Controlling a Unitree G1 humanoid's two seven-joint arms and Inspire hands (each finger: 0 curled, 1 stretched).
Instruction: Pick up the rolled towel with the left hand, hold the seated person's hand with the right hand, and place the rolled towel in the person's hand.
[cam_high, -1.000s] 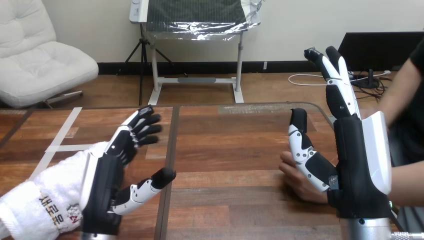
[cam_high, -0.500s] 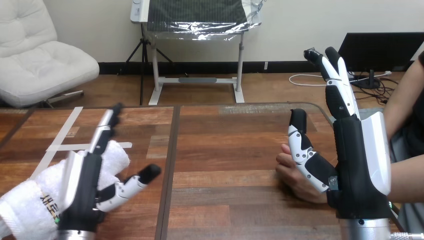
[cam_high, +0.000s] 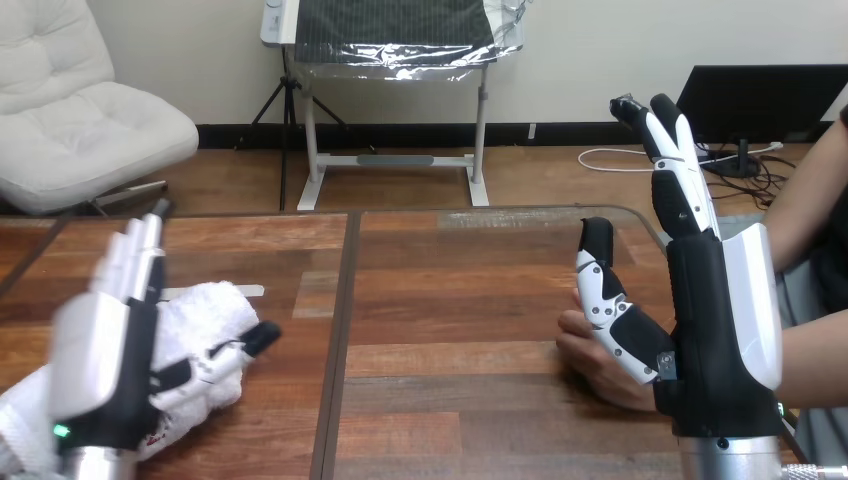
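Wooden worktop (cam_high: 450, 300), near left: left hand (cam_high: 95, 360) now turned over rolled towel (cam_high: 205, 310), fingers straight, nothing gripped; right hand (cam_high: 715, 340) unchanged, open upright beside person's hand (cam_high: 590, 365); towel left lying on the table.

Wide bare stretch of wooden table (cam_high: 450, 300) mid-view, btwn L and R sides: clear lane across. At L, rolled towel (cam_high: 205, 315) lying on the tabletop w/ left hand (cam_high: 100, 365) upright at its near side, fingers straight, blocking approach from there. At R, right hand (cam_high: 715, 340) standing upright, person's hand (cam_high: 590, 365) just beside its thumb, filling that corner.
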